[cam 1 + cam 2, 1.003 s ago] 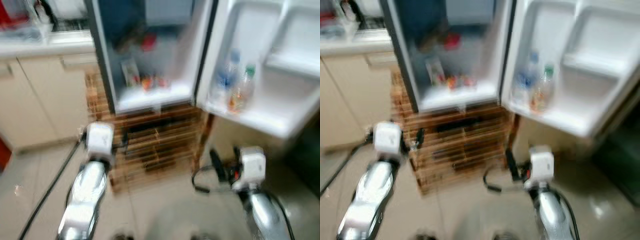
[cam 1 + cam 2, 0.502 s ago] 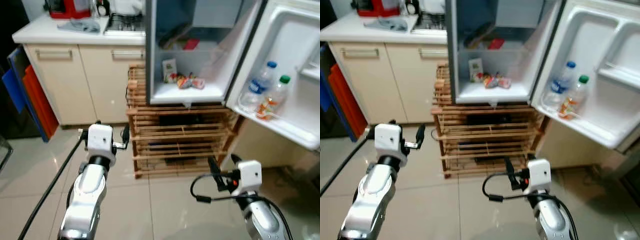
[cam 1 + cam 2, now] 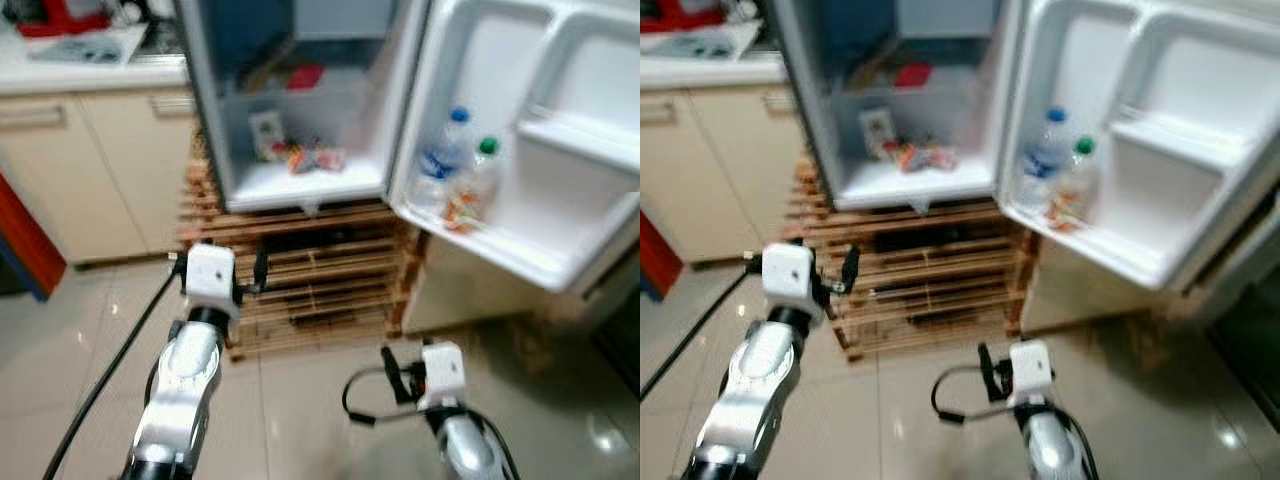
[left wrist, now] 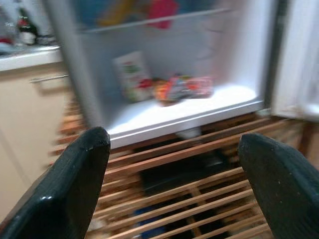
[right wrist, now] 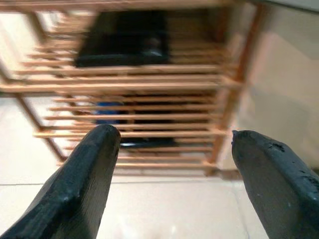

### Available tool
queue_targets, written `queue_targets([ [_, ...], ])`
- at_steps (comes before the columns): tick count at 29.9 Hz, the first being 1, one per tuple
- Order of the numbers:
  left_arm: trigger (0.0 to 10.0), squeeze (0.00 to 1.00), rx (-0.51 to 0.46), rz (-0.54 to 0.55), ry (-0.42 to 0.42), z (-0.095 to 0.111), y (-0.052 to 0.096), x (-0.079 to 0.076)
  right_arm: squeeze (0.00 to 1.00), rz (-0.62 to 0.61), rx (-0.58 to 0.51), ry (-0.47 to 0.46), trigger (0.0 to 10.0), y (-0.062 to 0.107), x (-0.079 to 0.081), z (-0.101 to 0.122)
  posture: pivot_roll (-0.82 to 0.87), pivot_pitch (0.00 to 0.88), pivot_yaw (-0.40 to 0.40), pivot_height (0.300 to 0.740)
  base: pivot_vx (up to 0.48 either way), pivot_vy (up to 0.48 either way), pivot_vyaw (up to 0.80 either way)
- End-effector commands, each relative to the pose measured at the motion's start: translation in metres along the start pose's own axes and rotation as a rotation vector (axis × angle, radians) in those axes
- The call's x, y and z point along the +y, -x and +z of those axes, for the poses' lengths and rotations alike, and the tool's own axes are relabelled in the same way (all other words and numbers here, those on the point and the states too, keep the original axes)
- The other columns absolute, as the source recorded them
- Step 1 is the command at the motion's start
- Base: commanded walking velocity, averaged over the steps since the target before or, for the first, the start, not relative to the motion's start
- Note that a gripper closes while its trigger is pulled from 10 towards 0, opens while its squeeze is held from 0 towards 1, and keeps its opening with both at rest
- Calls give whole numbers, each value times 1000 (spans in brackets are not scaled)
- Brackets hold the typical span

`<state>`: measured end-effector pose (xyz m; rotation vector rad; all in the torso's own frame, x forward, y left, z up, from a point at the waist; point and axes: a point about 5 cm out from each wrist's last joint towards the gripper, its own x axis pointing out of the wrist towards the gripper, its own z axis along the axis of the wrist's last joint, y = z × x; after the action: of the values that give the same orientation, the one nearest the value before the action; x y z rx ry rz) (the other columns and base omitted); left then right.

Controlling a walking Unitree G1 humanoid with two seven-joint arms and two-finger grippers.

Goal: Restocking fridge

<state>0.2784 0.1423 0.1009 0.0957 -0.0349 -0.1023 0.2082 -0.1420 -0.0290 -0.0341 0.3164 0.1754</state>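
Observation:
A small fridge (image 3: 300, 185) stands open on a wooden slatted rack (image 3: 320, 290). Its bottom shelf holds a white carton (image 3: 266, 133) and colourful snack packets (image 3: 315, 158); a red pack (image 3: 303, 76) lies on the shelf above. The open door (image 3: 520, 150) carries a blue-capped water bottle (image 3: 440, 155) and a green-capped bottle (image 3: 475, 180). My left gripper (image 4: 174, 144) is open and empty, held in front of the rack, below the fridge's left side. My right gripper (image 5: 172, 137) is open and empty too, low over the floor and facing the rack.
Cream cabinets (image 3: 90, 170) under a white counter (image 3: 80, 65) run to the left of the fridge. A red panel (image 3: 20, 230) leans at the far left. A black cable (image 3: 110, 370) trails from my left arm. Glossy floor tiles (image 3: 300, 400) lie before the rack.
The camera has swung to the right, so the fridge sits further left in the picture. My right arm shows lower in the frame. Both grippers stay open and empty.

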Motion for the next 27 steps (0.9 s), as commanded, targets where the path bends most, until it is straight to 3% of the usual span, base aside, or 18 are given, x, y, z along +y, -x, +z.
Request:
queue_targets([
  [1,10000,0,-20,-29,-10,4,-1,-4,0,-7,-13,13,10000,-3,5,0,-147,0,44,740,251,-405,0],
  [6,10000,0,-9,-52,-26,-3,2,-5,0,-13,-16,25,10000,-5,5,0,-151,0,48,740,253,-405,0],
  [7,10000,0,46,-60,-31,-14,3,-4,0,-5,59,23,10000,-2,5,-11,-155,0,49,740,401,-255,0],
  [8,10000,0,46,-60,-31,-14,3,-4,0,-5,59,23,10000,-2,5,-11,-155,0,49,740,401,-255,0],
  [9,10000,0,149,-59,-37,-35,5,0,0,-12,229,53,10000,7,2,-35,-158,0,49,740,0,0,0],
  [10,10000,0,149,-59,-37,-35,5,0,0,-12,229,53,10000,7,2,-35,-158,0,49,740,0,0,0],
  [11,10000,0,189,-53,-38,-43,5,3,0,-23,304,80,10000,12,-1,-45,-158,0,49,740,0,0,0],
  [13,10000,0,330,-55,-77,-64,6,9,0,-142,494,98,10000,29,-20,-69,-164,0,51,740,0,0,0],
  [15,10000,0,441,-60,-102,-79,9,13,0,-287,592,53,10000,43,-38,-80,-168,0,53,740,0,0,0],
  [18,10000,0,498,-101,-131,-86,9,12,0,-465,622,22,10000,52,-61,-82,-182,0,64,740,0,0,0],
  [19,10000,0,498,-101,-131,-86,9,12,0,-465,622,22,10000,52,-61,-82,-182,0,64,740,0,0,0],
  [21,10000,0,639,-211,-186,-107,19,2,0,-718,598,33,10000,56,-95,-71,-191,0,73,740,0,0,0],
  [23,10000,0,663,-223,-192,-111,21,1,0,-757,591,41,10000,56,-101,-68,-196,0,78,740,0,0,0],
  [27,10000,0,821,-228,-181,-133,40,7,0,-928,446,164,10000,42,-128,-36,-196,0,81,740,0,0,0],
])
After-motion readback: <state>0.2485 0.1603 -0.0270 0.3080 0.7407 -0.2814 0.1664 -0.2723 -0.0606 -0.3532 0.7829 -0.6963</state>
